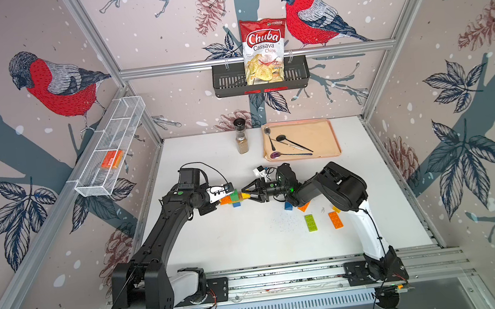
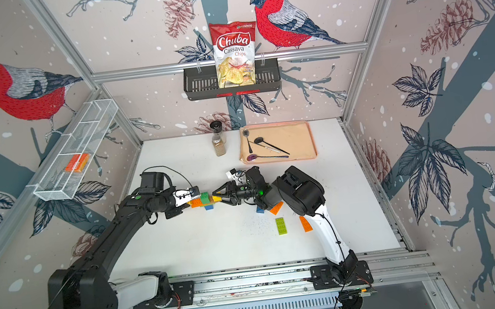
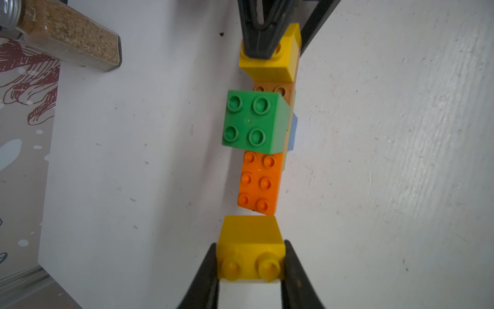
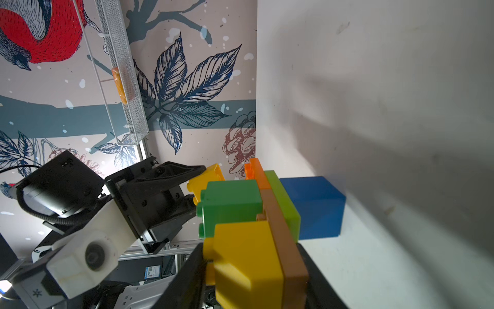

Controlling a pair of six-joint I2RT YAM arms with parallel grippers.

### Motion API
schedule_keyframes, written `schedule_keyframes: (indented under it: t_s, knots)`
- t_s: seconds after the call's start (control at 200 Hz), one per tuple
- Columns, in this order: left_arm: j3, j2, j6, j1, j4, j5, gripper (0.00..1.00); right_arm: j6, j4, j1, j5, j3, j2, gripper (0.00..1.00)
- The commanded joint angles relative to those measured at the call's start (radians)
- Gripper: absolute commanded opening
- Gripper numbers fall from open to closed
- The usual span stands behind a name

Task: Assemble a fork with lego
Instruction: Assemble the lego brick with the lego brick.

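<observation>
Lego lying loose was nearest you: a lime green long brick point(image 1: 311, 223) and a loose orange long brick point(image 1: 335, 219), flat on the tabletop point(image 1: 250, 249) toward its front right corner.

Further in, about midway between the front and back edges and left of centre, the part-built fork point(image 1: 234, 198) spanned the gap between both arms. Your left gripper point(image 3: 250, 244) was clamped on a yellow square brick point(image 3: 250, 232) just off the end of the fork's orange brick point(image 3: 260, 182); I could not tell whether the two touched. Its studs pointed back into the gripper, and those of the green square brick point(image 3: 254, 120) faced nearly the same way. I judged it needed a slight tilt before it could seat.

Your right gripper point(image 1: 249, 195) was open around the fork's far end, one finger above the second yellow brick point(image 4: 246, 262) and the other behind the brown long brick point(image 4: 286, 254). The blue square brick point(image 4: 315, 206) hung under the fork, on or just above the tabletop.

To join well, you wanted the right arm braced, the studs squared up, then a straight press. A skewed push could have split the stack.

Near the back edge stood a spice grinder point(image 1: 241, 138) beside a tray point(image 1: 325, 134) of spoons point(image 1: 290, 146).
</observation>
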Motion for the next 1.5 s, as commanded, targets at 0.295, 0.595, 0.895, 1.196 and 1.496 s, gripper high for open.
schedule_keyframes:
  t_s: [0.295, 0.595, 0.895, 1.196, 1.496]
  knots:
    - [0.088, 0.08, 0.005, 0.022, -0.097, 0.153, 0.01, -0.077, -0.05, 0.0, -0.007, -0.003, -0.023, 0.49]
    - [0.087, 0.126, 0.024, 0.008, -0.085, 0.146, 0.01, -0.055, 0.015, -0.008, -0.011, -0.023, -0.007, 0.49]
    - [0.116, 0.196, 0.031, 0.0, -0.087, 0.174, 0.01, -0.025, 0.067, -0.011, -0.016, -0.038, 0.008, 0.49]
    - [0.106, 0.244, 0.068, -0.011, -0.096, 0.144, 0.0, 0.013, 0.131, -0.014, -0.019, -0.052, 0.031, 0.49]
    - [0.118, 0.295, 0.088, -0.038, -0.087, 0.062, 0.0, 0.026, 0.166, -0.019, -0.027, -0.054, 0.043, 0.47]
